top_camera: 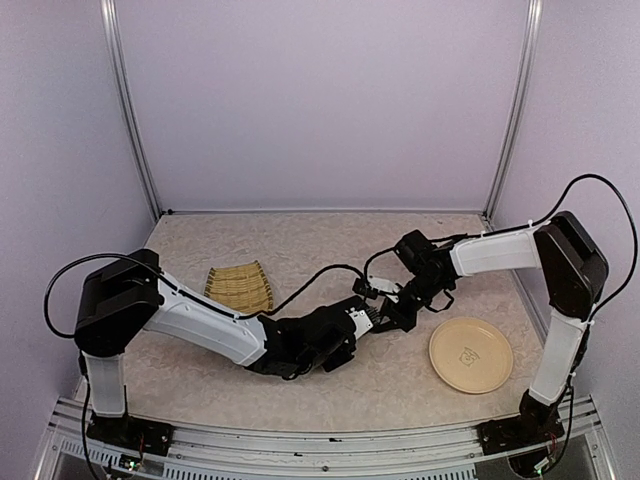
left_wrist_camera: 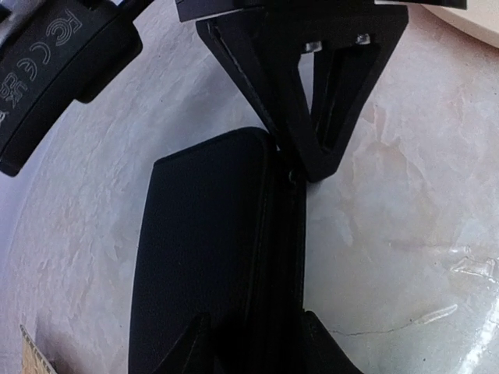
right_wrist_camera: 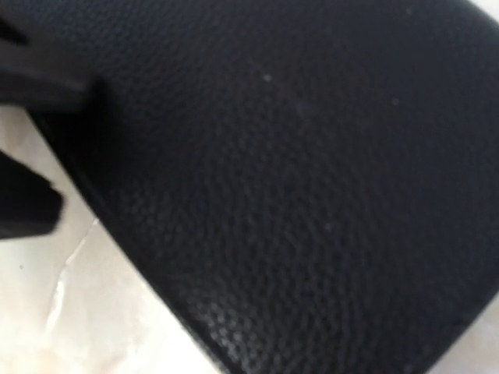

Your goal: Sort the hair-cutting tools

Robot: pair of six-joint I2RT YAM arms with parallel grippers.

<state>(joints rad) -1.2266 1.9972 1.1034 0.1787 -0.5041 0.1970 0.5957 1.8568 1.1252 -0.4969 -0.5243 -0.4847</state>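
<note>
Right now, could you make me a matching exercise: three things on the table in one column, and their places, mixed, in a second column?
Things:
1. woven tray
2. round plate
3. black case

Places:
A. between the left claw and the right claw
B. right part of the table
C. left part of the table

Pairs: 1-C, 2-B, 3-A.

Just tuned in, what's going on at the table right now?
Both arms meet over the black zip case. The left gripper is closing on the case, while the right gripper, shut, has its tips at the zipper edge, seemingly working it open. No scissors or clips are in view. The woven bamboo tray and the round beige plate sit off to either side, untouched.
</note>
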